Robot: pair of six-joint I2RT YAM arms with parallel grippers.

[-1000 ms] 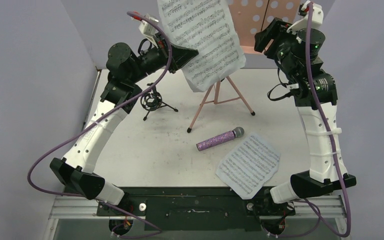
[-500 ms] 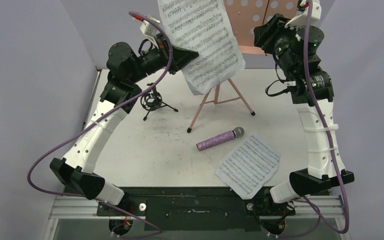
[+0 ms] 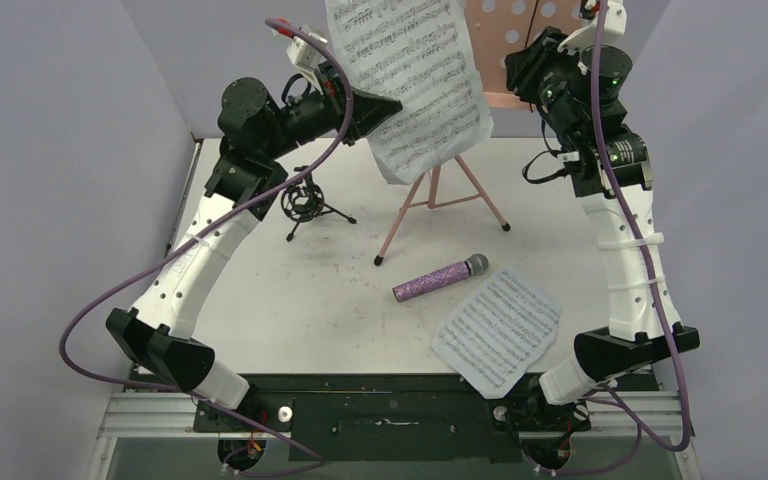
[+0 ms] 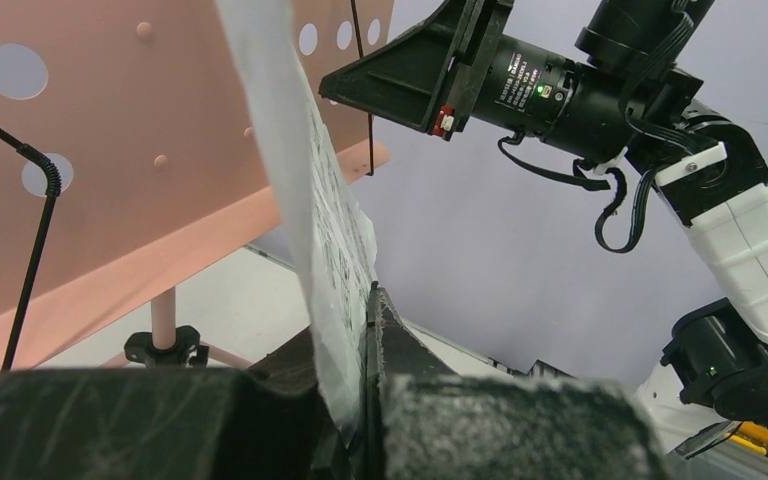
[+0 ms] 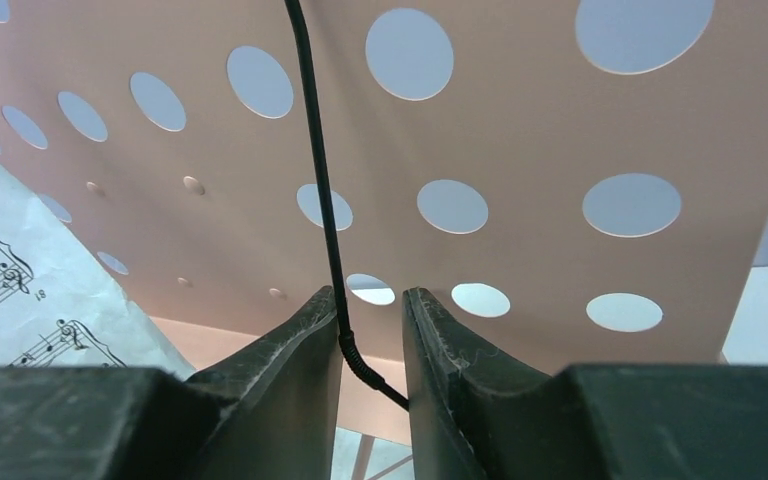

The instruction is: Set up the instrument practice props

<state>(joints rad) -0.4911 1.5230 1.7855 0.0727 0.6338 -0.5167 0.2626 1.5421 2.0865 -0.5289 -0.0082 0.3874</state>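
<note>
At the left, the mount (image 3: 305, 203) is being borne upright on the table (image 3: 290, 300), under the left arm. A raised page (image 3: 420, 80) is being pinched at its left edge by the left gripper (image 3: 385, 105), whose jaws are being pressed together on the paper. This page is being held in the air in front of the stand (image 3: 488, 60), whose legs are being borne by the table. Nearer the bases, the mic (image 3: 440, 281) and, just beside its silver head, a flat page (image 3: 497, 329) are being borne by the table. At the right, the stand's black wire (image 5: 315, 150) is being straddled by the right gripper (image 5: 370, 300), its jaws narrowly apart, one finger (image 5: 300, 340) touching the wire.
</note>
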